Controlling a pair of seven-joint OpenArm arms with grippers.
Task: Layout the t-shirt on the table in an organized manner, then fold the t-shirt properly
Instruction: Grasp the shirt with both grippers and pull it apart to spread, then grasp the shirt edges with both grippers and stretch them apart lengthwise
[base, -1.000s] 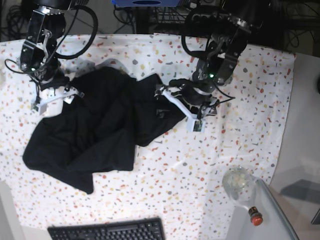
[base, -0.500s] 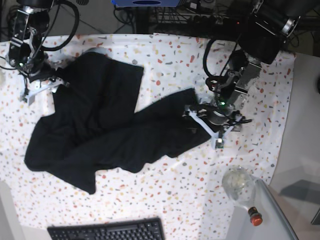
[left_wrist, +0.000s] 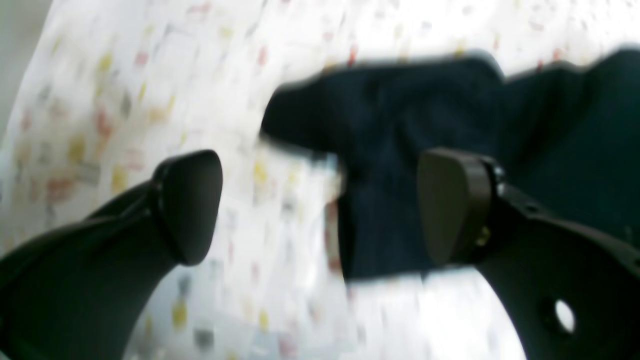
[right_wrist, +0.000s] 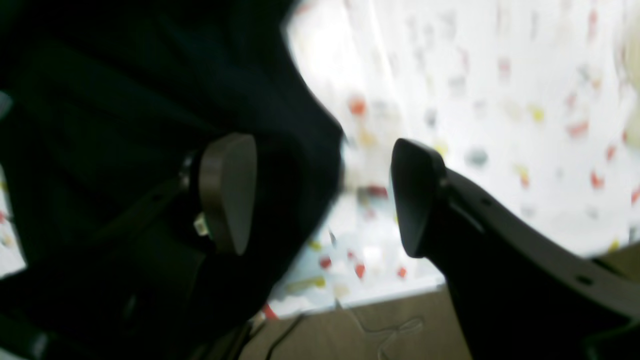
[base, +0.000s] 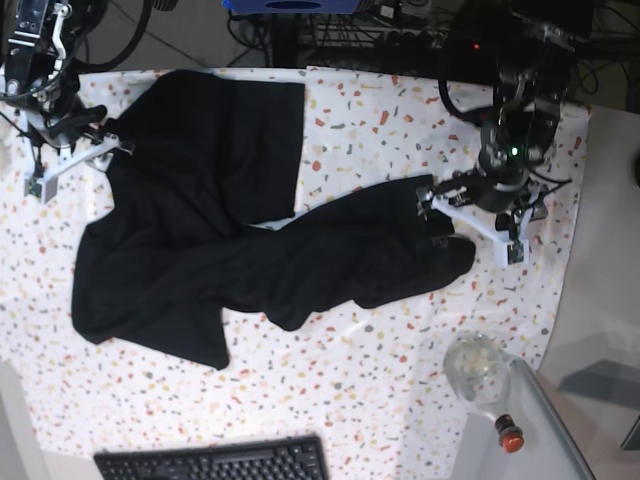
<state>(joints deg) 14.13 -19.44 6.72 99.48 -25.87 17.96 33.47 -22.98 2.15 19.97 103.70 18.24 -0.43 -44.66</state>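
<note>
Base view: the table (base: 340, 400) wears a white cloth flecked red, yellow and grey, filling most of the frame. The black t-shirt (base: 220, 240) sprawls across it, stretched from the 10 o'clock corner toward 3 o'clock, with a broad lobe hanging to 8 o'clock. The right gripper (base: 75, 160) stands at 10 o'clock at the shirt's upper edge; the left gripper (base: 470, 222) stands at 3 o'clock at the shirt's far tip. A black keyboard (base: 215, 462) lies at 6 o'clock at the cloth's near edge. At 5 o'clock a clear glass vessel (base: 477, 367) sits at the cloth's corner, and beside it a small red-capped object (base: 510, 436) rests on a plain grey surface (base: 600, 290) that runs up the 3 o'clock side. Dark cables and equipment crowd the 12 o'clock edge beyond the table.

Left wrist view, blurred: the left gripper (left_wrist: 320, 205) has its jaws wide apart, nothing between the pads. The t-shirt (left_wrist: 450, 140) lies from centre toward 2 o'clock, its edge passing under the gap; speckled cloth (left_wrist: 125, 90) fills the 10 o'clock side.

Right wrist view, also blurred: the right gripper (right_wrist: 322, 195) is spread wide, empty. The t-shirt (right_wrist: 125, 125) covers the 9 o'clock half behind one finger; flecked cloth (right_wrist: 500, 100) lies toward 2 o'clock, and a tan floor with a thin wire shows at 6 o'clock.
</note>
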